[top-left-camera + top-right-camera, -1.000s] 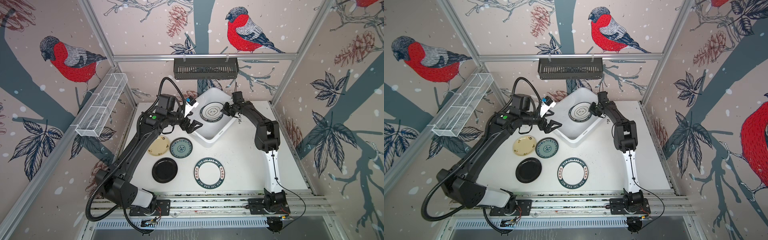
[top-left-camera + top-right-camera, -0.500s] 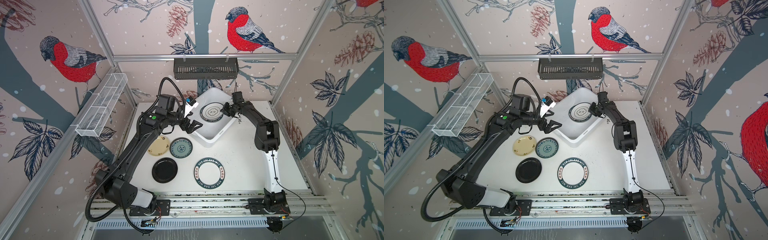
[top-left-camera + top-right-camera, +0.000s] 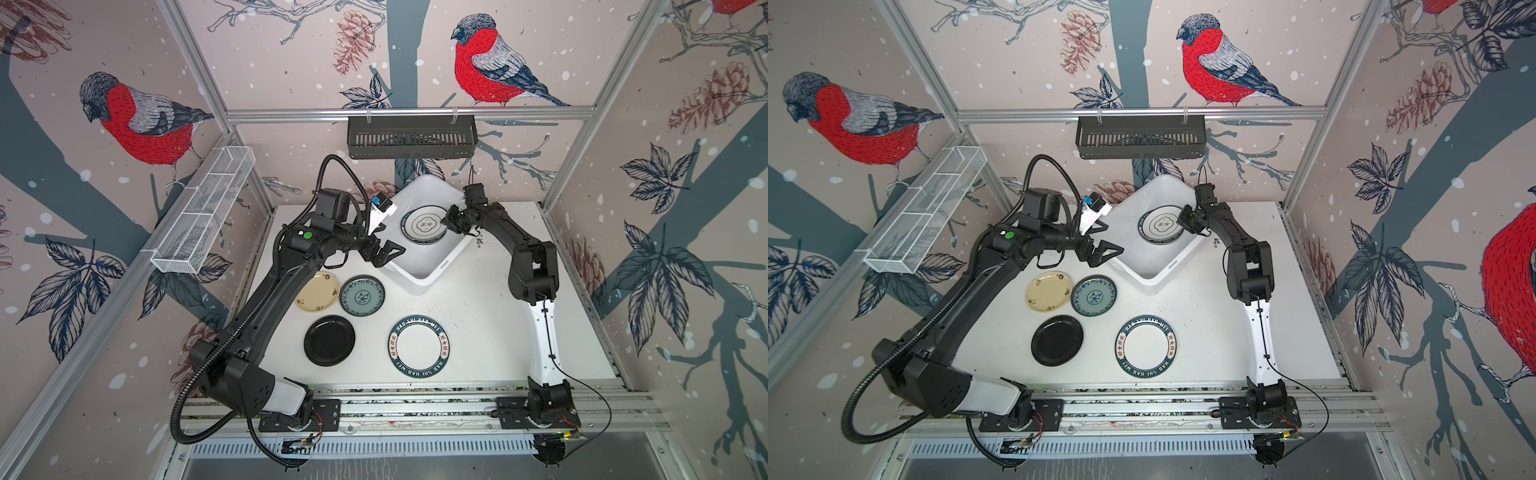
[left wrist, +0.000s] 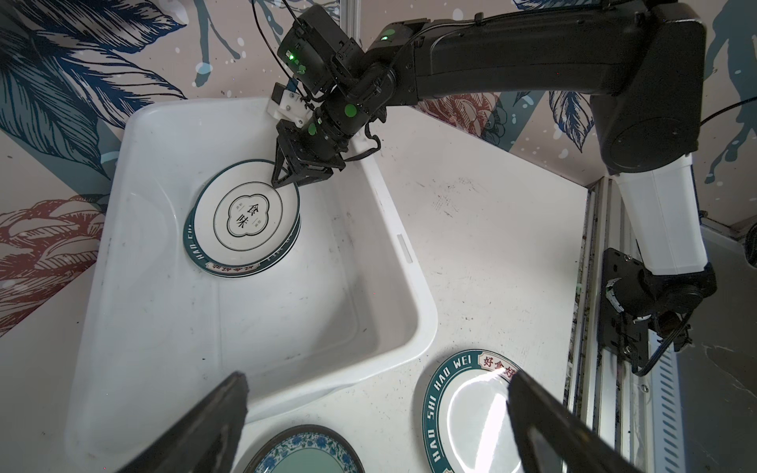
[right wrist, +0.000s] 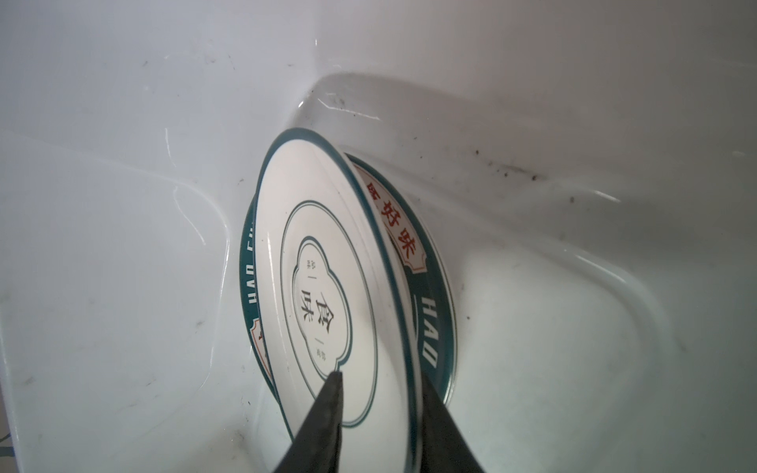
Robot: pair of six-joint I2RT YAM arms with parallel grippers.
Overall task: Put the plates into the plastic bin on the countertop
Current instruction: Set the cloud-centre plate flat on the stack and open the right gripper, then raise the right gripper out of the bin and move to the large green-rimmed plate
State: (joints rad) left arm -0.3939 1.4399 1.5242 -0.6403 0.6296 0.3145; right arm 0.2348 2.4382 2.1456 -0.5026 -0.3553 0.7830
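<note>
Jaws of the right gripper (image 5: 381, 379) straddle the rim of the emblem plate (image 4: 245, 217) as a second ago (gripping or loose, I cannot tell), the plate lying on a lettered plate (image 4: 229, 268) in the plastic bin (image 4: 164, 135); the left gripper (image 4: 377, 376) hangs released beside the bin. Four plates (image 3: 362, 295) lie unmoved on the white counter (image 3: 478, 316), ringed by bird-patterned walls (image 3: 291, 62).

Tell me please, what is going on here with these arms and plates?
The right gripper sits at the rim of the emblem plate, which lies on a lettered plate inside the plastic bin; whether it grips cannot be told. The left gripper hangs open and empty near the bin's edge. Four more wait on the countertop: cream-yellow plate, teal plate, black plate, second lettered plate.
</note>
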